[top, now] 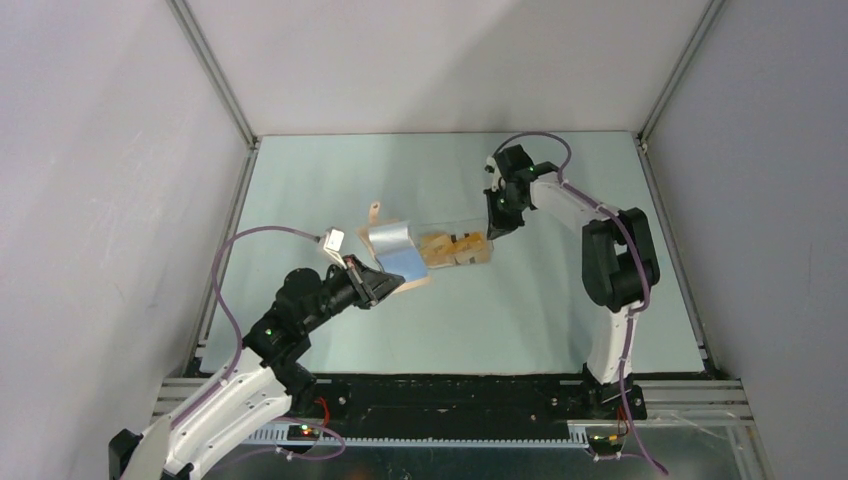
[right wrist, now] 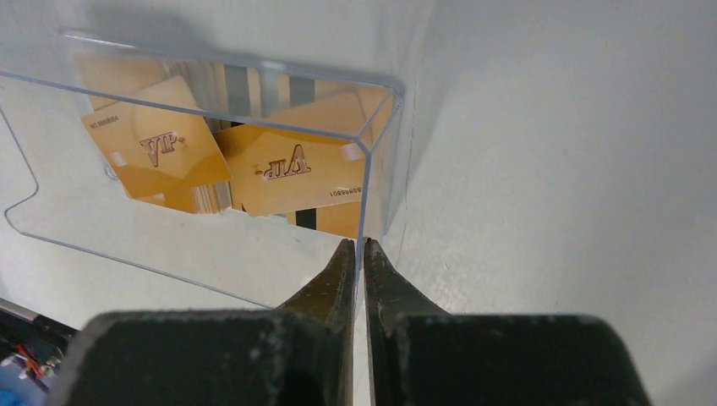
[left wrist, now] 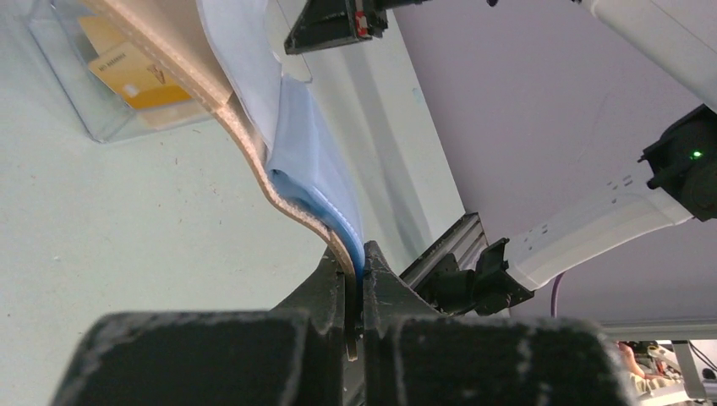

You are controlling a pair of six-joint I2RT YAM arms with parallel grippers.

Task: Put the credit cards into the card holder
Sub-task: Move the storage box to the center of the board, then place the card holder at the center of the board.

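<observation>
Tan card holder (left wrist: 309, 161), its blue panels spread open, was clamped by one edge in the left pincer (left wrist: 355, 279). The right pincer (right wrist: 359, 254) was closed on the wall of the clear tray (right wrist: 382, 178). Just beyond its tips lay the credit cards (right wrist: 287, 169), with none visibly inserted yet.

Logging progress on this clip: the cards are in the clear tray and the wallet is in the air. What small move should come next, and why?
Probably the right gripper should let go of the tray and reach in for one of the cards. It is pinching the tray's wall, the cards lie inside, and the left gripper holds the wallet up by one edge, seemingly ready to receive.
</observation>
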